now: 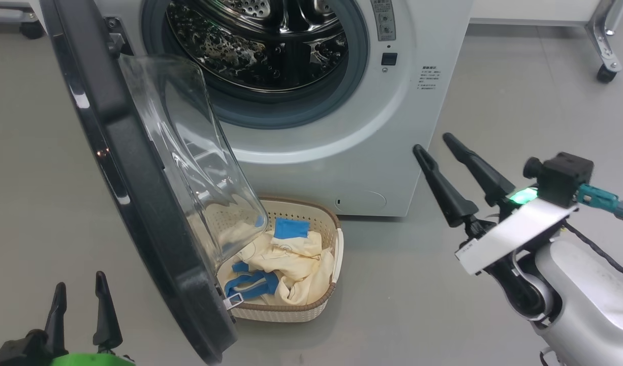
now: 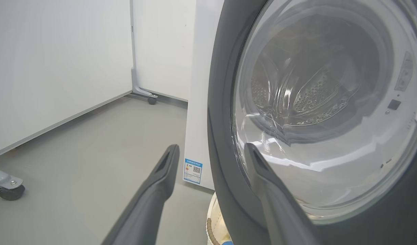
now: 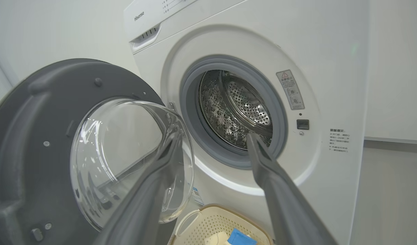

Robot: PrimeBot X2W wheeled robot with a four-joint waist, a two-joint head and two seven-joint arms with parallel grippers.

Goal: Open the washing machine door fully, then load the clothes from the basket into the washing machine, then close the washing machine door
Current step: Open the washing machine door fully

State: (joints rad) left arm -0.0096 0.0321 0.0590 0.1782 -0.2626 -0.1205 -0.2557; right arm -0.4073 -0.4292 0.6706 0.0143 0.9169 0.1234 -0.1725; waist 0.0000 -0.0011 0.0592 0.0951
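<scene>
The washing machine (image 1: pixel 362 127) stands ahead with its steel drum (image 1: pixel 260 40) exposed. The washing machine door (image 1: pixel 138 203) is swung out on the left, its glass bowl (image 1: pixel 189 162) facing right. Below the door's lower edge the basket (image 1: pixel 311 305) rests on the floor with the clothes (image 1: pixel 296 264) in it, cream with blue trim. My left gripper (image 1: pixel 80 282) is open at the lower left, outside the door (image 2: pixel 225 102). My right gripper (image 1: pixel 433 142) is open and empty to the right of the machine, pointing at the drum (image 3: pixel 235 105) above the basket (image 3: pixel 208 224).
Grey floor (image 1: pixel 443 305) lies around the machine. A wheeled metal frame leg (image 1: pixel 606 51) stands at the back right. In the left wrist view a castor (image 2: pixel 11 189) and another wheeled leg (image 2: pixel 150 98) sit by the white wall. A blue label (image 2: pixel 193 171) marks the machine's side.
</scene>
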